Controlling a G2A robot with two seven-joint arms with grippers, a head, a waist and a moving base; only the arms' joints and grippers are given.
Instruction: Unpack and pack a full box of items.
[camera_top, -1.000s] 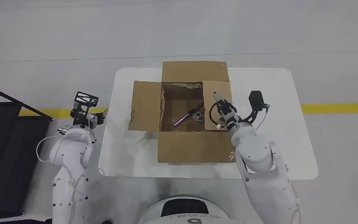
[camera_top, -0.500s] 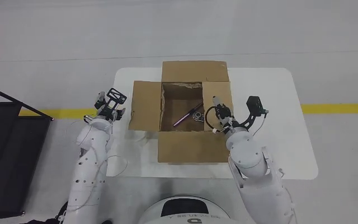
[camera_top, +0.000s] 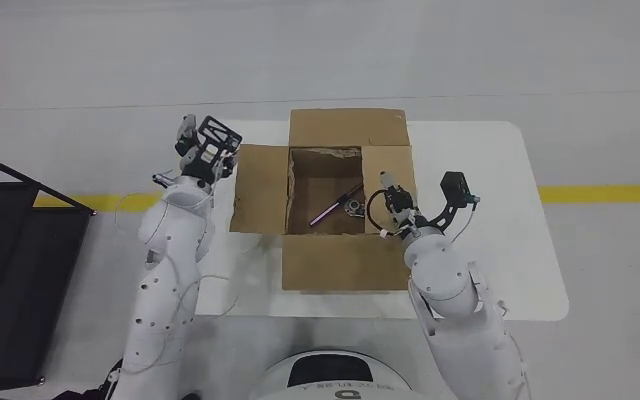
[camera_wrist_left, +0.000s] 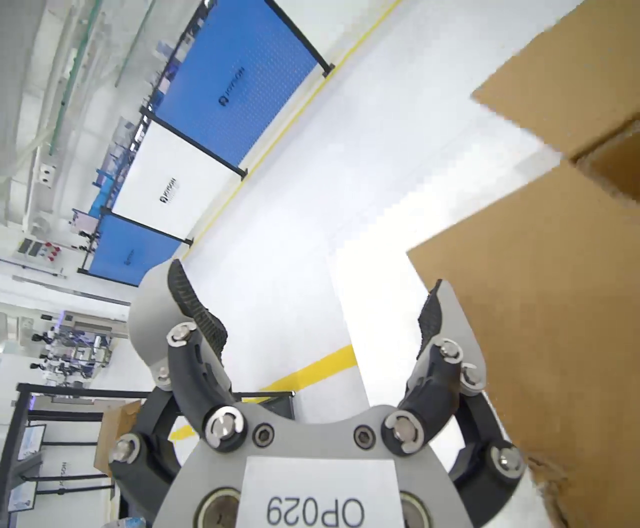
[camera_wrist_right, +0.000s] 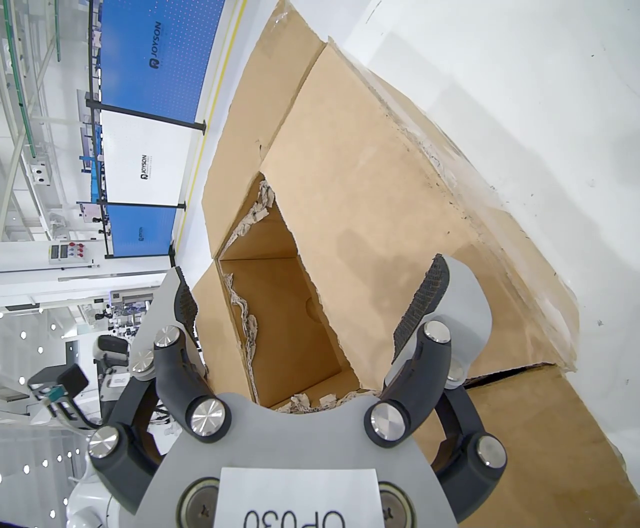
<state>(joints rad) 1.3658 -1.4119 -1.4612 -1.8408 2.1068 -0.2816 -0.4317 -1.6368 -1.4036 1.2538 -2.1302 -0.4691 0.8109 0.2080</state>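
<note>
1. Top view: an open cardboard box (camera_top: 340, 262) sits in the middle of the white table (camera_top: 500, 260), with all four flaps folded outward.
2. On the box floor lie a slim purple pen-like item (camera_top: 333, 208) and, just beside it, a small dark part (camera_top: 352, 208).
3. At the table's far left corner, the left gripper (camera_wrist_left: 305, 285) hovers just outside the left flap, its jaws spread wide with nothing between them.
4. Over the right flap, near the box opening, the right gripper (camera_wrist_right: 307, 275) hangs with its jaws likewise spread apart and empty.
</note>
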